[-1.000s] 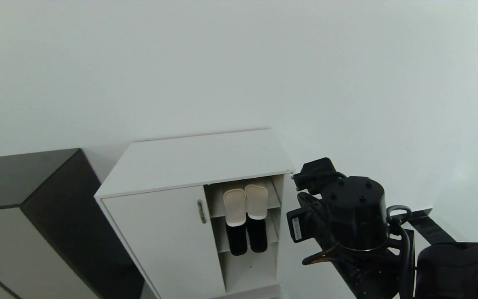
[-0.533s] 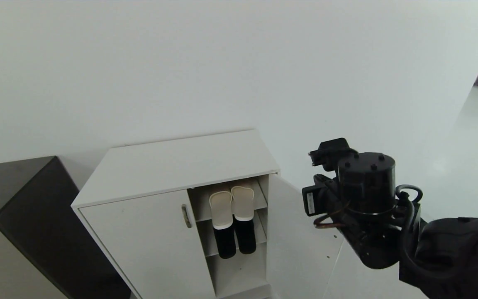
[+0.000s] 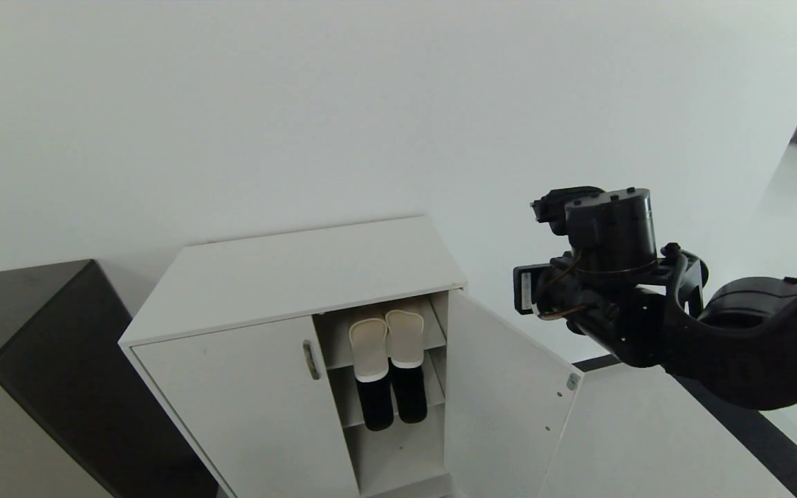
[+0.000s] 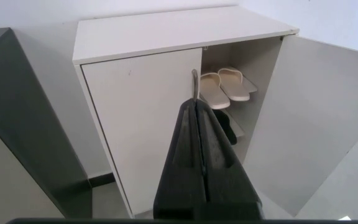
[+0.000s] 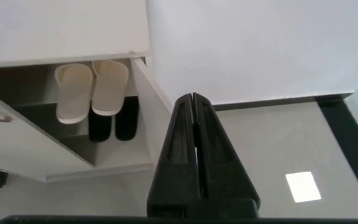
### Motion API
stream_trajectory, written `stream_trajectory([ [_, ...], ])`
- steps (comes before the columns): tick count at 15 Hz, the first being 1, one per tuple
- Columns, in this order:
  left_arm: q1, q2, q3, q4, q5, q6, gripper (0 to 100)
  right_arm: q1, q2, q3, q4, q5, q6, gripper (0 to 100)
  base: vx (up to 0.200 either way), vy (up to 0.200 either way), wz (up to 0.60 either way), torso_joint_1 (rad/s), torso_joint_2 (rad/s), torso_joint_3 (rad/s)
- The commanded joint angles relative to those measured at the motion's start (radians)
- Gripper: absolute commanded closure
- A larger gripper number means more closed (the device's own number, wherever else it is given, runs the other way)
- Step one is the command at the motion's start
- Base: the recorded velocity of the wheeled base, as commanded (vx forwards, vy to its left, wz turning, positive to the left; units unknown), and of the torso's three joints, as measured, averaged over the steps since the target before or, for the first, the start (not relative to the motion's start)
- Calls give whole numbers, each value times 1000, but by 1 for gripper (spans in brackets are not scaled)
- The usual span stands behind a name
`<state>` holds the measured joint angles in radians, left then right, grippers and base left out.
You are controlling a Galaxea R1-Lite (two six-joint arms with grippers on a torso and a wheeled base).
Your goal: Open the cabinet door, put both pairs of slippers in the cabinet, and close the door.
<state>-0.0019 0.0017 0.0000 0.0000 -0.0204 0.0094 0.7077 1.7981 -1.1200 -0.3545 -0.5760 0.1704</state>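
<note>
Jaws of the left gripper point(image 4: 196, 106) and right gripper point(image 5: 193, 99) are pressing together, empty, both pointing toward the cabinet point(image 3: 301, 266). Inside it, cream slippers point(image 3: 386, 339) are lying on the upper shelf, black slippers point(image 3: 391, 404) just below; the right door point(image 3: 502, 387) is standing open.

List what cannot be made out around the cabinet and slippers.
- Black slippers: inner ends hidden by the white slippers, head view.
- Cabinet left half: behind its closed left door.
- Cabinet base: cut off by head view's bottom edge.
- Door handle: lower part behind the left gripper, left wrist view.
</note>
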Motion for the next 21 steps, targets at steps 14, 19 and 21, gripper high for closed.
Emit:
stream_trajectory([
  [14,0,1,0,0,-1,0,100,-177,150,-21,-74,166,57,100,-71,0,0,0,1,1],
  [19,0,1,0,0,-1,0,100,-217,214,-20,-109,171,52,100,0,0,0,0,0,0],
  [21,-1,1,0,0,-1,0,100,-223,234,-21,-109,171,52,100,0,0,0,0,0,0],
])
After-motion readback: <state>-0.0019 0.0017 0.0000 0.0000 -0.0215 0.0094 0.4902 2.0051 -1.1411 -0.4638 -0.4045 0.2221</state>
